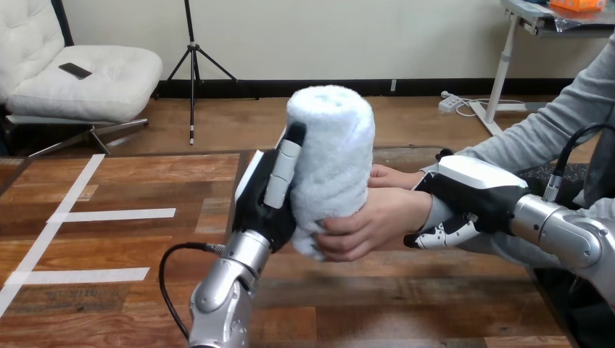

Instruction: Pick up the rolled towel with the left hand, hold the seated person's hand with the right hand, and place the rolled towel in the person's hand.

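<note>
Two hands are on the rolled towel, which stands upright in the air above the wooden table. The robot's left hand is opening to let go of it at the towel's left side, with a finger laid up along the roll. The person's hand is wrapped round the towel's lower end from the right.

Left of the towel, open wood runs wide to the table's far edge, marked by white tape strips. On the near side of the towel, bare boards reach the table's near edge, crossed by the left arm alone.

Right of the towel the room is tight. The person's forearm comes in there, and the robot's right hand sits over the person's wrist, its fingers in front of the sleeve. A second hand of the person lies just behind the first, close to the towel.

The left hand's fingers on the towel's far side are hidden by the roll. The towel's bottom end is partly covered by the person's fingers. The second hand is half hidden, so whether it touches the towel cannot be told.
</note>
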Action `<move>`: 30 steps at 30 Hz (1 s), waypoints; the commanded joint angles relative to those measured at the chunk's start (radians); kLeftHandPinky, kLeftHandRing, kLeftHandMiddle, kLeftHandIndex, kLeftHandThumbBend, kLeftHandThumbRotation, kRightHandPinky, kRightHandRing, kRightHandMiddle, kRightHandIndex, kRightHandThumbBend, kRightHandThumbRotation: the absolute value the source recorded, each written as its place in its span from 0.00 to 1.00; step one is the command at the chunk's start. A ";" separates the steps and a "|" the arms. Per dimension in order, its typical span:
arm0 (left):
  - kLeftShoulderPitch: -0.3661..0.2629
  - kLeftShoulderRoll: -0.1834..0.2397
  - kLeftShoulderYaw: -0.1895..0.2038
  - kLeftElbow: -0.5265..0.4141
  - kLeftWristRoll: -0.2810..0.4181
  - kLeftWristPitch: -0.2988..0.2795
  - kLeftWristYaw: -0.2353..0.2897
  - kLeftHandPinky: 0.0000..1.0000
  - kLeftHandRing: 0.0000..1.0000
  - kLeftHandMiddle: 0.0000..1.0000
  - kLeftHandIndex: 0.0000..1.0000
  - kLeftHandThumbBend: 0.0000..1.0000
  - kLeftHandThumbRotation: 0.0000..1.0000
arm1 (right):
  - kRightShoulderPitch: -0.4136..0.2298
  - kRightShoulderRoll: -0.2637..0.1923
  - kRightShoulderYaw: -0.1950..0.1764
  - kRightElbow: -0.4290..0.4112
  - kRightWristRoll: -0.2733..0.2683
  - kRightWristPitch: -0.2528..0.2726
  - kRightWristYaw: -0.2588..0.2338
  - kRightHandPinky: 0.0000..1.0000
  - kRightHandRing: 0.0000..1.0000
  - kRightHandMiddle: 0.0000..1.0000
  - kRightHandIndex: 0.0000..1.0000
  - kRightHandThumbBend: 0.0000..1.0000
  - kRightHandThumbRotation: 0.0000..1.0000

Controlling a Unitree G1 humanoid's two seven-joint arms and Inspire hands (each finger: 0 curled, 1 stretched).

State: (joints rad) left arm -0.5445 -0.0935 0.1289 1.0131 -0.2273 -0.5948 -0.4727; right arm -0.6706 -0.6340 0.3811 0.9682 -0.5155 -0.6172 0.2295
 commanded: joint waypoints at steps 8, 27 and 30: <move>0.032 -0.009 -0.023 -0.139 0.004 0.013 -0.019 1.00 1.00 1.00 1.00 1.00 0.96 | -0.043 0.017 -0.028 -0.027 0.019 -0.039 -0.035 0.29 0.32 0.37 0.38 0.53 0.29; 0.108 0.009 -0.011 -0.263 -0.011 0.028 -0.013 1.00 1.00 1.00 1.00 1.00 1.00 | -0.049 0.003 -0.026 -0.062 0.042 0.042 0.097 0.54 0.61 0.64 0.66 0.98 0.62; 0.117 0.015 -0.011 -0.274 -0.007 0.023 -0.015 1.00 1.00 1.00 1.00 1.00 1.00 | -0.049 0.002 -0.027 -0.062 0.043 0.052 0.110 0.60 0.68 0.70 0.72 0.99 0.65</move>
State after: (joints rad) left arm -0.4209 -0.0888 0.1272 0.8095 -0.2299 -0.5650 -0.4809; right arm -0.6709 -0.6331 0.3776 0.9438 -0.4861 -0.5748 0.3241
